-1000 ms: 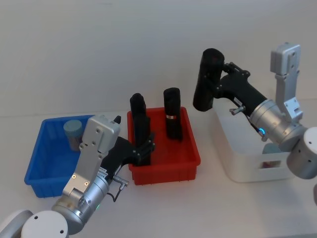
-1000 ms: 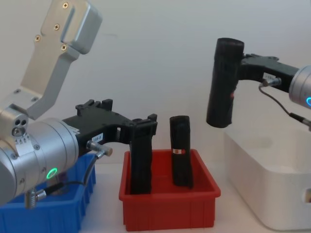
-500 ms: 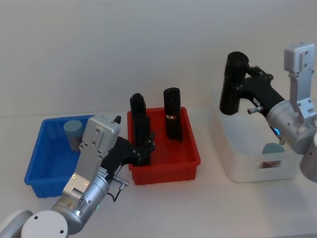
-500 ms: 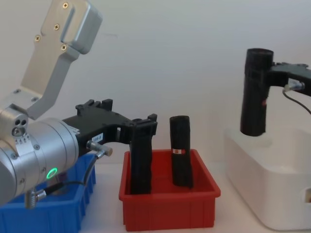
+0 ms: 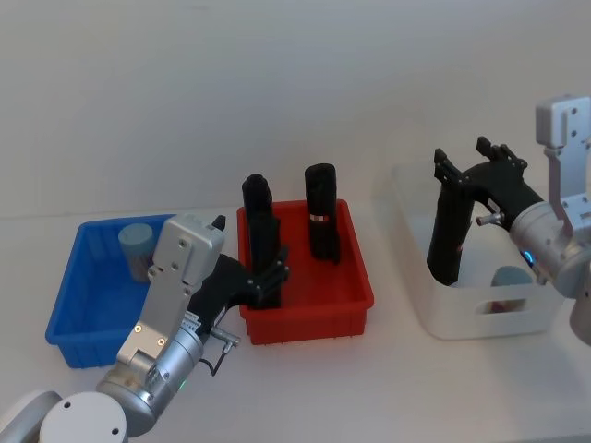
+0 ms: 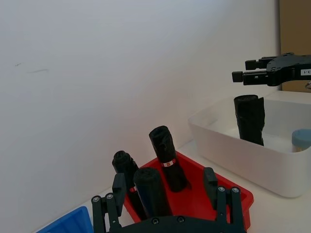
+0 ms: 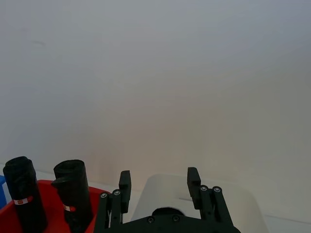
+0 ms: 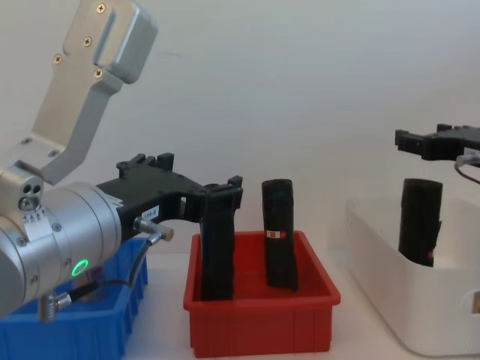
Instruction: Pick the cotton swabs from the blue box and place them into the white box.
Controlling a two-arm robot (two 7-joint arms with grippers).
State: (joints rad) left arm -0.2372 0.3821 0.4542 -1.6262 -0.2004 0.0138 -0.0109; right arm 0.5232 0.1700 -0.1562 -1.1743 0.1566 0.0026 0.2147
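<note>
One cotton swabs jar (image 5: 137, 247) with a pale blue lid stands in the far corner of the blue box (image 5: 88, 318). Another jar (image 5: 507, 276) sits inside the white box (image 5: 462, 318) at the right. A tall black block (image 5: 449, 238) stands in the white box beside that jar. My right gripper (image 5: 464, 161) hovers open just above the block's top, not touching it. My left gripper (image 5: 270, 277) is open at the red bin (image 5: 309, 314), its fingers on either side of a black block (image 6: 151, 191).
The red bin between the two boxes holds another upright black block (image 5: 321, 221) with a red-and-white band. The left arm's body (image 8: 60, 225) looms large over the blue box in the chest view. Bare white table lies in front of the bins.
My right gripper carried the black block to the right and down into the white box, then let go of it and now stands open above it. The left arm has not moved.
</note>
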